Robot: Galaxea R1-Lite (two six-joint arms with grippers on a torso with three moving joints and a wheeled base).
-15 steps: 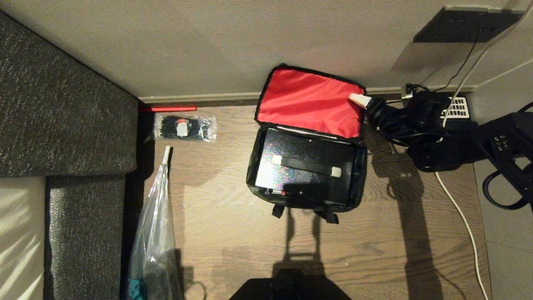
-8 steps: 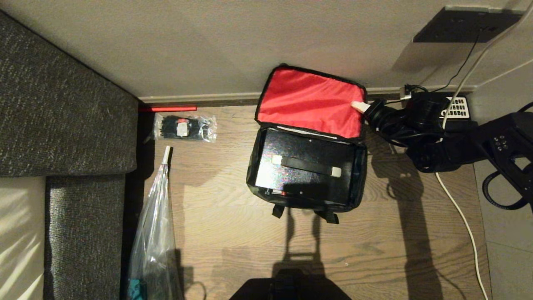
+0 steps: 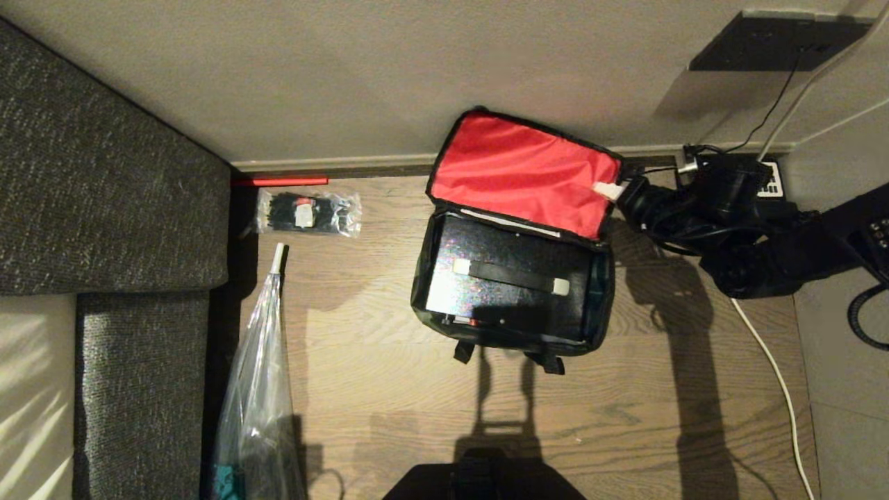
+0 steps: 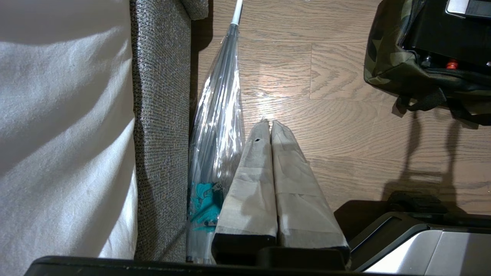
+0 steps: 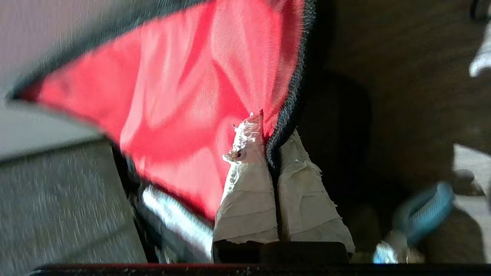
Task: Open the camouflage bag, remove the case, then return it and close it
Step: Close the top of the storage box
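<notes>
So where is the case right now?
In the head view the case lies inside the open camouflage bag on the floor, right of centre, below its red lid lining.

Your right arm (image 3: pixel 757 236) reaches in from the right, wrist angled toward the far left, and your right gripper (image 3: pixel 610 190) is clamped tight, its taped fingers (image 5: pixel 249 191) pressed together on a fabric edge. Your left gripper (image 4: pixel 268 126) hangs high at the near left, taped fingers closed against each other, gripping nothing.
</notes>
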